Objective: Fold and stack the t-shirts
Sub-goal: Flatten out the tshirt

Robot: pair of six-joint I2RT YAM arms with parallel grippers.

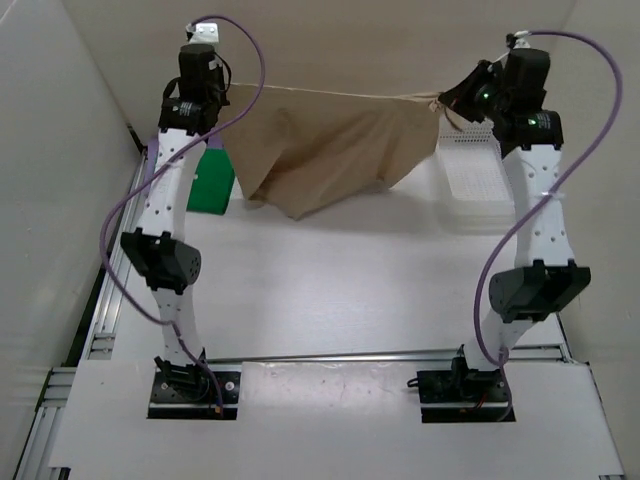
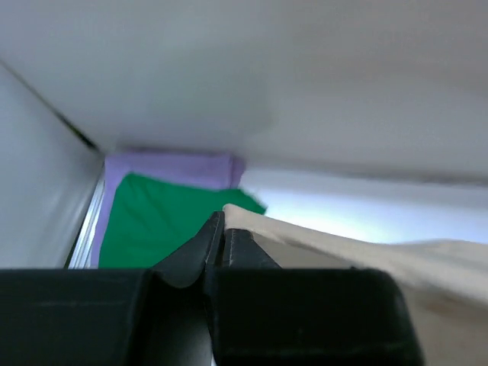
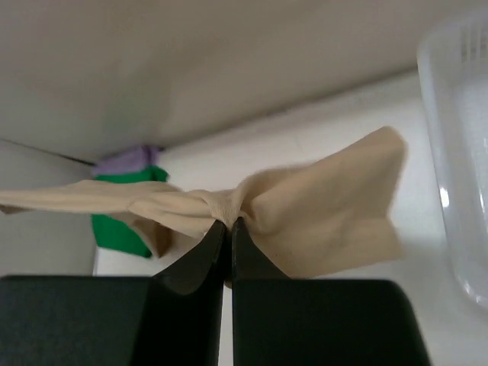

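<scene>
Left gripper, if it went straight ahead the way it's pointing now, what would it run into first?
Probably the back wall; the folded green shirt lies well below the tips of the left gripper, atop the purple shirt. Depth is unclear. It is shut on the tan shirt.

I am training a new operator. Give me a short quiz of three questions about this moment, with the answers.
1. True or false: the left fingers and right fingers both pinch the tan shirt.
2. The green shirt lies on: A a towel, B a lavender shirt, C a book?
3. Fill in: the white basket stands on the robot's ____ side.
Key: 1 true; 2 B; 3 right.
</scene>
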